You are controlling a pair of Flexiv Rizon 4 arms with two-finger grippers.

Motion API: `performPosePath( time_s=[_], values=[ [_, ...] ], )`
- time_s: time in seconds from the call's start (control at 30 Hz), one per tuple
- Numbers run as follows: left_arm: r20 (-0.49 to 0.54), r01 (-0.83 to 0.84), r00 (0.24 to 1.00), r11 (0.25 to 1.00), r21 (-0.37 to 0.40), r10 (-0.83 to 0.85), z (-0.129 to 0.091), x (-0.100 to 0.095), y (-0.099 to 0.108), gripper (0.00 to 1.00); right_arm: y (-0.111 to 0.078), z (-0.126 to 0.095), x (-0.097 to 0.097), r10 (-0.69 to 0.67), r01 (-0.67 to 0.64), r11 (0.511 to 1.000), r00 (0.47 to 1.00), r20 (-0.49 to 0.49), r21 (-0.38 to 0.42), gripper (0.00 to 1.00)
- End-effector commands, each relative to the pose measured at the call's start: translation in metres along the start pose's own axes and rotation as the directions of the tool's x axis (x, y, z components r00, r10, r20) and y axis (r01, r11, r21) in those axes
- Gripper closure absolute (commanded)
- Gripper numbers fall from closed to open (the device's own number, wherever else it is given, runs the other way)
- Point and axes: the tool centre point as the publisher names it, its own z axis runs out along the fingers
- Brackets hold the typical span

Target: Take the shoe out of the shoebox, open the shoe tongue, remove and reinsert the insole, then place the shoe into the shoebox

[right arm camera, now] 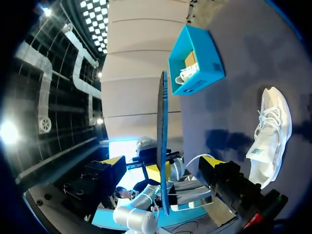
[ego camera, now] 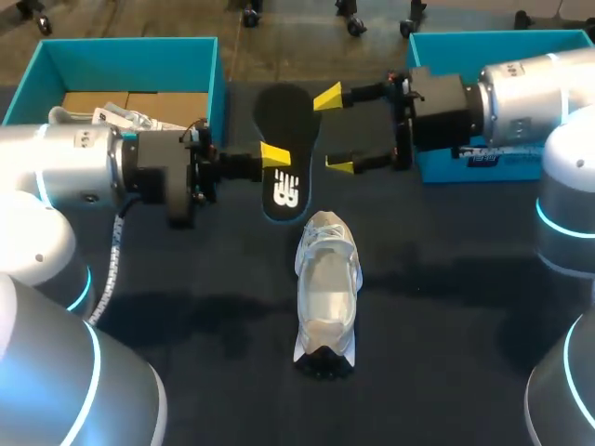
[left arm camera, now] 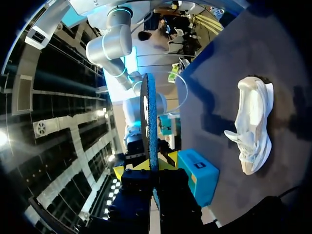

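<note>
Dark counter [ego camera: 186, 307] bears the shoe [ego camera: 325, 288]; our left claw [ego camera: 276, 160] clamps the insole [ego camera: 288, 121], our right claw [ego camera: 334, 132] gapes around it.

The insole [ego camera: 284, 121], at twelve o'clock from the shoe [ego camera: 327, 279], is showing a smooth matt black top, and in the wrist views its edge is looking like blue foam. The shoe is showing white woven cloth with a faint sheen, cloth laces and a dark, rough tread at its heel. The table [ego camera: 446, 353] is wearing a matt dark cover. The shoebox [ego camera: 130, 63], at ten o'clock, is showing matt teal card over plain brown card. The left arm [ego camera: 56, 172] and right arm [ego camera: 530, 93] are gleaming with glossy silver-white shells.
</note>
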Motion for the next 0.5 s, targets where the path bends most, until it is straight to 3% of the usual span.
performPosePath(
  time_s=[0.03, 0.23, 0.27, 0.33, 0.4, 0.47, 0.5],
  values=[
    [0.01, 0.001, 1.0, 1.0, -0.014, -0.001, 0.0096, 0.0046, 0.0058, 1.0, -0.0005, 0.0142, -0.0011, -0.001, 0.001, 1.0, 1.0, -0.007, -0.018, 0.0],
    [0.01, 0.003, 1.0, 1.0, -0.021, -0.002, 0.0113, 0.0085, 0.0085, 1.0, -0.0037, 0.0184, -0.0048, 0.014, -0.015, 1.0, 1.0, -0.011, -0.02, 0.0],
    [0.009, 0.002, 1.0, 1.0, -0.02, -0.002, 0.0116, 0.0088, 0.0085, 1.0, -0.0039, 0.0189, -0.005, 0.018, -0.018, 1.0, 1.0, -0.01, -0.019, 0.07],
    [0.011, 0.007, 1.0, 1.0, -0.02, -0.006, 0.0122, 0.0093, 0.0086, 1.0, -0.0046, 0.0203, -0.0053, 0.022, -0.022, 1.0, 1.0, -0.007, -0.02, 0.5],
    [0.011, 0.007, 1.0, 1.0, -0.02, -0.007, 0.0125, 0.0094, 0.009, 1.0, -0.0053, 0.0215, -0.0051, 0.017, -0.017, 1.0, 1.0, 0.0, -0.017, 0.51],
    [0.01, 0.005, 1.0, 1.0, -0.017, -0.005, 0.0129, 0.0093, 0.0092, 1.0, -0.0059, 0.0226, -0.0057, 0.017, -0.016, 1.0, 1.0, 0.005, -0.016, 0.41],
    [0.009, 0.005, 1.0, 1.0, -0.016, -0.005, 0.013, 0.0093, 0.0093, 1.0, -0.0063, 0.0228, -0.0066, 0.017, -0.017, 1.0, 1.0, 0.004, -0.02, 0.43]
  ],
)
